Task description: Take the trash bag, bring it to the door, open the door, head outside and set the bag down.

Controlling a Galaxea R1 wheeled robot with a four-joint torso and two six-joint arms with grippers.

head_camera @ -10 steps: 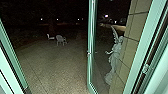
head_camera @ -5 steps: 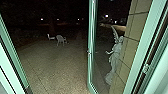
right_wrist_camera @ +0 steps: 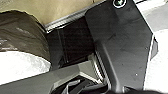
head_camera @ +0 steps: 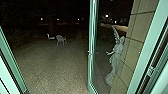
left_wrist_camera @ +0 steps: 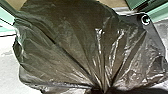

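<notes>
Item 1. Trash bag (left_wrist_camera: 62,40): dark, thin plastic, full and rounded at the body, glossy along the creases; gathered into a tight neck, with folds fanning out from the pinch. Position: at the left pincer, above pale floor (left_wrist_camera: 7,60) and close to the robot's own dark plate. Recorded also in the right wrist view, near the jointed bar.

Item 2. Left pincer (left_wrist_camera: 100,90): clenched on the neck of the bag. Pose: held in near the robot's base, wrist camera looking down over the spread of plastic.

Item 3. Right pincer: impossible to tell whether released or clenched. Pose: wrist camera turned down towards the plate and the jointed bar, with a tan surface (right_wrist_camera: 60,10) beyond.

Item 4. Door (head_camera: 90,72): glazed, green-framed, standing open outwards, nearly edge-on ahead of the robot; small handle (head_camera: 89,53) partway up the leaf.

Item 5. Door frame (head_camera: 143,52): green, upright members to either side of the opening; metal fitting (head_camera: 150,71) on the right-hand member.

Item 6. Statue (head_camera: 115,58): pale, winged, upright, seen through the glass, just beside a wall (head_camera: 141,27) of large blocks.

Item 7. Paving (head_camera: 52,67): jointed slabs, beyond the opening, under a dark night sky.

Item 8. Chair (head_camera: 60,39): pale, with armrests, well out on the paving; smaller white object (head_camera: 50,37) near it, kind uncertain.

Item 9. Lights (head_camera: 106,16): small, scattered in the far dark.
</notes>
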